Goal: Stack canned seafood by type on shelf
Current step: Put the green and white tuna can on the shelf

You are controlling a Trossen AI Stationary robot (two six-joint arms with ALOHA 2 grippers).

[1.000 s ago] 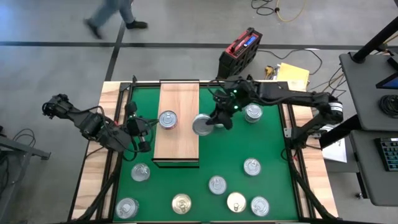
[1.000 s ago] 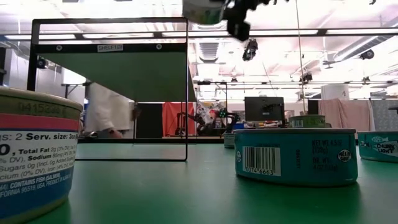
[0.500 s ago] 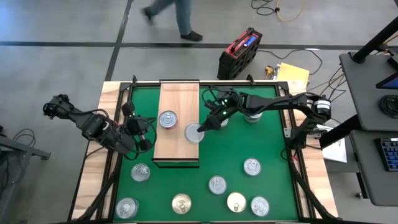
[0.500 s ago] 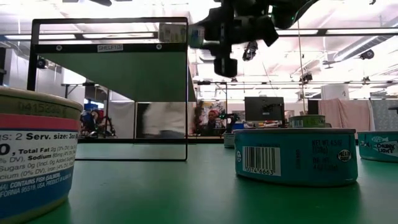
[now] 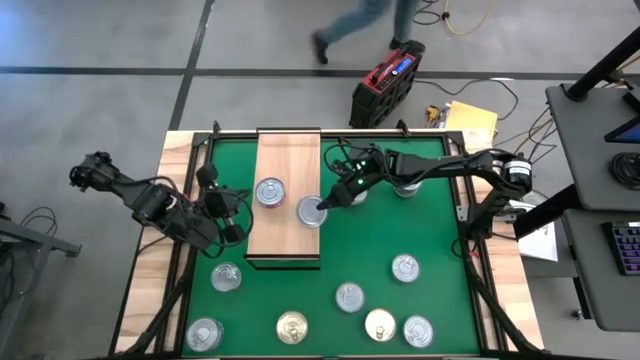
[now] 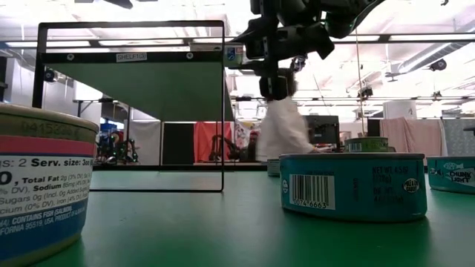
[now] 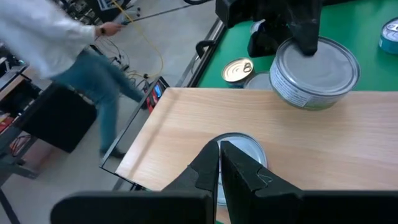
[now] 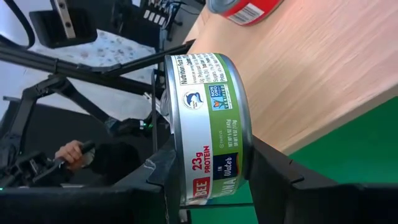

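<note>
The shelf [image 5: 290, 160] is a pale wooden board on the green mat. A red-labelled can [image 5: 269, 192] stands on it. At the shelf's right edge my right gripper [image 5: 322, 206] is shut on a silver-lidded, green-labelled can [image 7: 317, 71]. That can [image 6: 236, 53] shows beside the shelf top in the low view. My left gripper [image 7: 219, 163] hovers shut off the shelf's left side [image 5: 232, 218], pointing at the red-labelled can and touching nothing. My right gripper clamps the can between its two fingers, one finger [image 7: 306, 31] lying over the lid and the other [image 8: 273, 171] under the base. The label wall [image 8: 211, 124] shows between them. The fingers come about level from the table's right. The can sits level, lid up; whether it rests on the board, I cannot tell.
Several loose cans lie on the mat toward the near edge [image 5: 349, 296], [image 5: 226, 277], [image 5: 292, 327], and one at the far right [image 5: 405, 183]. Two cans [image 6: 44, 185], [image 6: 352, 185] loom close in the low view. A person [image 5: 365, 25] walks past behind the table.
My right gripper has come down and toward the table's left with the can, rolling its wrist. The can, earlier high over the mat beside the shelf and tilted, now sits level at the shelf's right edge. The left arm has kept its place.
</note>
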